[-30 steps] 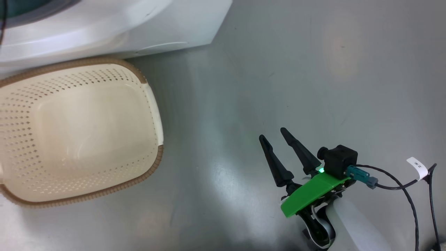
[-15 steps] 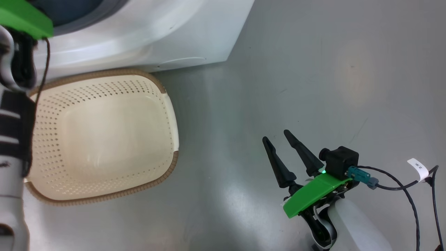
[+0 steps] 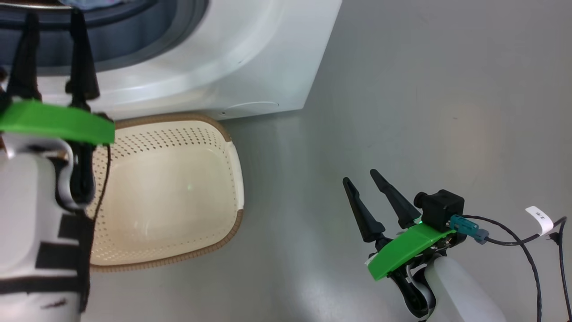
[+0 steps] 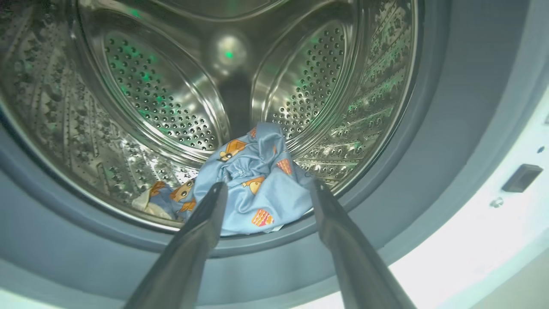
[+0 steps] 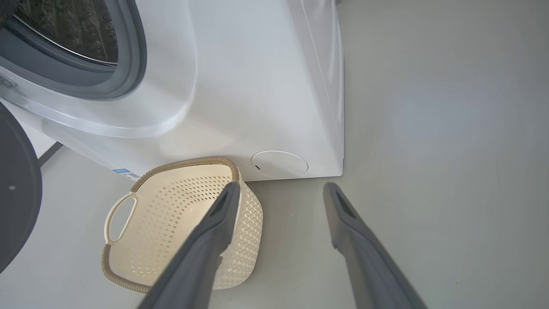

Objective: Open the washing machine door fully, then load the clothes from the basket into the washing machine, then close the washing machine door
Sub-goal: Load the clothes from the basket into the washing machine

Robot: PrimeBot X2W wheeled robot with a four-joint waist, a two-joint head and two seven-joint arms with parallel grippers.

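Observation:
The washing machine (image 3: 250,53) stands open at the upper left of the head view. Its dark door (image 5: 15,193) is swung out at the left edge of the right wrist view. The light blue clothes (image 4: 257,184) with orange bear prints lie at the front of the steel drum (image 4: 163,98). My left gripper (image 3: 53,18) is open just outside the drum mouth, its fingers (image 4: 201,231) on either side of the clothes in the left wrist view, holding nothing. The cream basket (image 3: 232,152) stands empty on the floor against the machine. My right gripper (image 3: 361,176) hovers open over the floor, right of the basket (image 5: 244,223).
The grey rubber gasket (image 4: 450,128) rings the drum mouth. A round service flap (image 5: 279,164) sits low on the machine front. Grey floor (image 3: 424,112) stretches to the right. A black cable (image 3: 514,232) with a white tag trails from my right wrist.
The head camera has shifted, so machine and basket sit further right and lower. My left arm has come into view and its fingers now point at the drum mouth. The right gripper holds its place.

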